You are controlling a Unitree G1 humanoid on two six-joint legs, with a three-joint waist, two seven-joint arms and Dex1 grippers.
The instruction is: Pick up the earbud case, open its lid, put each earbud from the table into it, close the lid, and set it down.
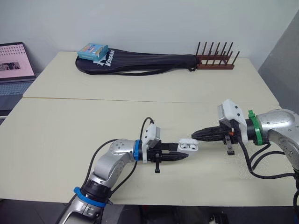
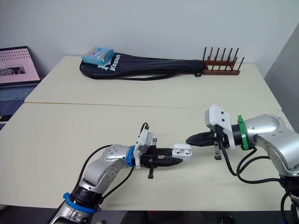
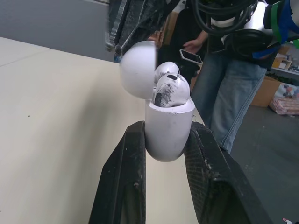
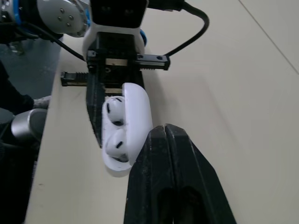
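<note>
Earbud case (image 1: 188, 145) loaded and open, waiting only for the lid to be shut.

Clamped by its lower body between the fingers of the left gripper (image 1: 177, 154), well off the table (image 1: 70, 140), leaving room for the hinge to swing. Both earbuds (image 4: 113, 110) seated in their wells, lid (image 3: 138, 70) tipped back. Right gripper (image 1: 198, 135) clenched on nothing, fingers pressed into one blunt tip just beside the lid, probably for nudging it closed. Held near the table's front edge, so little margin on that side in case of a slip. Wide bare tabletop ahead for setting down, with the racket bag (image 1: 140, 63) and wooden rack (image 1: 215, 59) well apart at the back.
</note>
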